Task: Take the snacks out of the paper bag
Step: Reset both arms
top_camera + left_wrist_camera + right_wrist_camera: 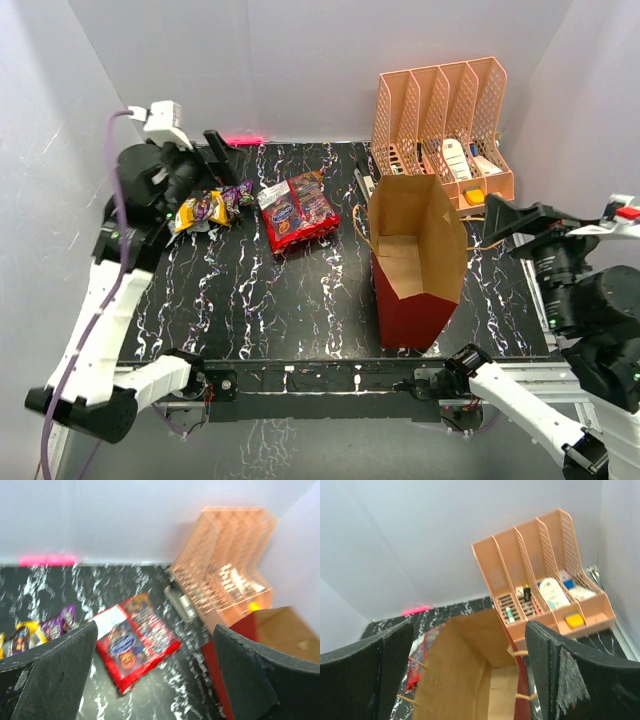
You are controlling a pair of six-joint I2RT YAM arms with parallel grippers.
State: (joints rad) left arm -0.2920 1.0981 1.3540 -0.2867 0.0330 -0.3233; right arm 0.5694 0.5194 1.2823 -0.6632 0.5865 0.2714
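Snacks (297,210) left of paper bag (415,250).
Left fingers (55,680) open beside snacks; right fingers (580,680) open, just right of bag.

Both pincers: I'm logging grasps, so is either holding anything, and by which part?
Nothing is held: the left pincer and right pincer both stand open and empty.

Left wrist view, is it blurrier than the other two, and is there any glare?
Left wrist: yes, soft throughout, the orange rack smeared and the print on the red bags unreadable. Right wrist: sharp, the rack's slots crisp. Top external: sharp, evenly lit, slight sheen on the red bags, no strong glare.
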